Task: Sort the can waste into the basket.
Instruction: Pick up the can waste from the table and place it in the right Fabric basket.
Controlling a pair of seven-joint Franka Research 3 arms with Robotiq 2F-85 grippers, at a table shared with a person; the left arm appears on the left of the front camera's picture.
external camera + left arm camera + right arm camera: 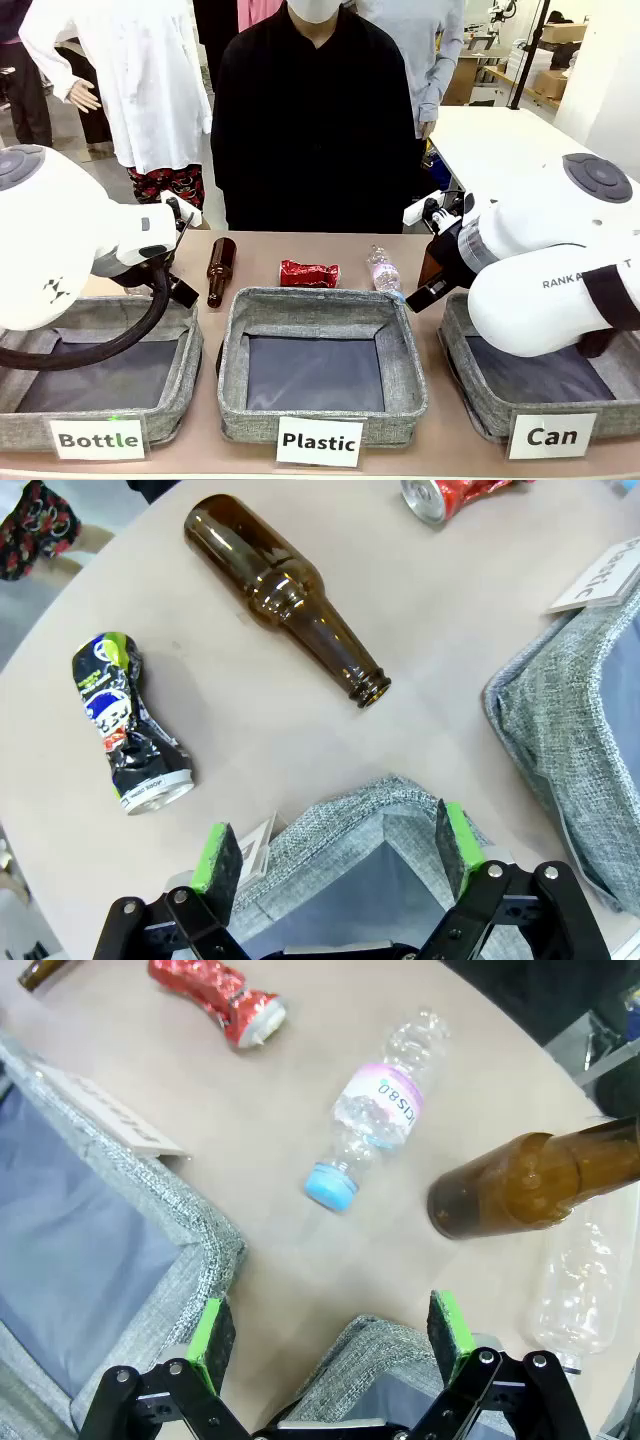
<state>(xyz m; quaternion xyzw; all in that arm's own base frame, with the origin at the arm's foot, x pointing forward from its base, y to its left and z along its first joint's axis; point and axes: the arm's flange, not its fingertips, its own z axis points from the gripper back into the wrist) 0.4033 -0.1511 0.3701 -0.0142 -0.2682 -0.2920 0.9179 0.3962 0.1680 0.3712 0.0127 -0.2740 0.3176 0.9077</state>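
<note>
Two cans to sort, and neither is in yet by the look of it. The red can (309,272) lies on the table (255,252) at twelve o'clock from the middle basket. The dark can (128,725) lies crumpled at nine o'clock in the left wrist view, near a brown bottle (290,590).

The Can basket (478,395) sits at five o'clock in the front view, and what shows of its lining is bare (the right arm hides part of it). The left gripper (335,845) hangs over a grey basket corner, jaws spread, holding nothing. The right gripper (330,1338) is the same, jaws wide over a grey rim, with a plastic bottle (375,1110) at twelve o'clock.

So both pickups and both drops remain, I'd say.

The table is smooth and tan. A person (315,130) in black stands at its far edge, with cardboard boxes (560,35) at one o'clock behind.
</note>
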